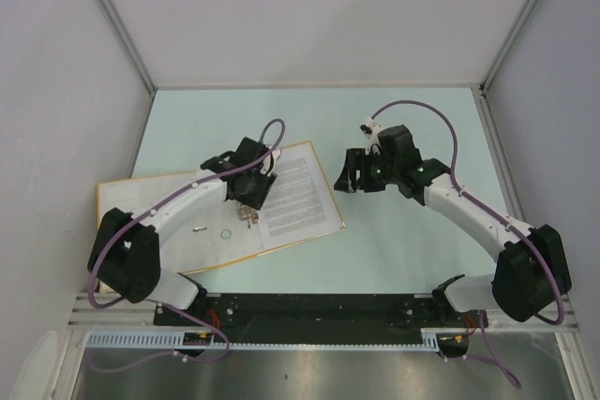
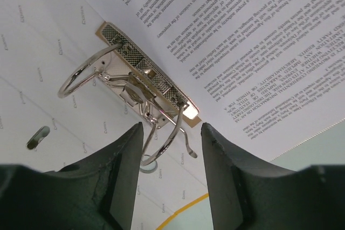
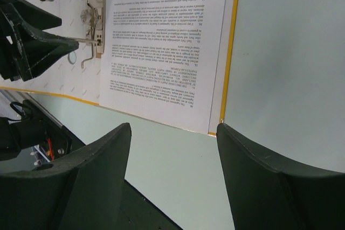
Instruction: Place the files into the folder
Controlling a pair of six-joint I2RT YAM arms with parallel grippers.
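Presently, the files [image 1: 298, 194] lay on the right leaf of the open folder [image 1: 211, 248], their inner edge touching the ring clip [image 2: 143, 87]. Whether they were threaded onto the rings could not be told. The left gripper [image 2: 171, 133] hung just above the clip, jaws moderately parted and empty, one ring standing between them. The right gripper [image 3: 172, 133] hovered wide and empty over the table [image 1: 412, 250] beside the folder. Risks noted: a fingertip slipping off the smooth metal, or pushing the clip sideways, would likely shift the folder and skew the sheets, since nothing pinned either.
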